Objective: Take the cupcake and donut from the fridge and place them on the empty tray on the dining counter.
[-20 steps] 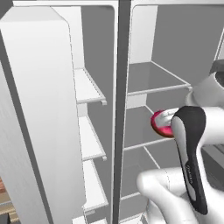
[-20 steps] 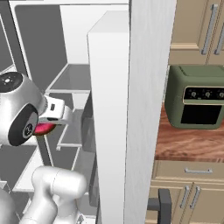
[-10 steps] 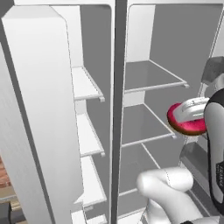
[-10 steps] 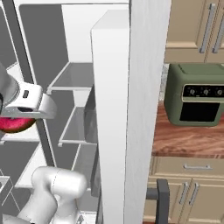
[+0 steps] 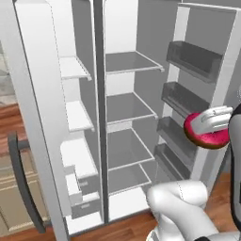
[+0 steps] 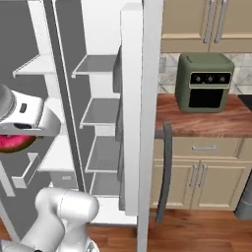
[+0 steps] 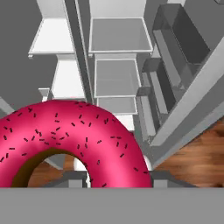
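The donut [image 5: 207, 138], a pink-frosted ring with dark sprinkles, hangs in the air outside the open fridge [image 5: 127, 108], in front of its right door's bins. My gripper [image 5: 210, 128] is shut on it, white fingers across its top. From the right base camera the donut [image 6: 15, 141] sits under the hand at my gripper [image 6: 23, 129], left of the fridge [image 6: 143, 98] door edge. The hand camera has the donut [image 7: 74, 140] large at the bottom, with bare white fridge [image 7: 116, 78] shelves beyond. The cupcake, tray and dining counter are out of view.
Both fridge doors stand wide open; dark handles [image 5: 21, 183] [image 6: 165, 172] stick out at the sides. A green toaster oven [image 6: 204, 83] sits on a wood-topped beige cabinet [image 6: 206, 167] right of the fridge. Wood floor lies below.
The whole picture has shifted, so the base has moved and the fridge now looks farther off. The donut stays in my gripper and has come out from the shelves to beside the right door.
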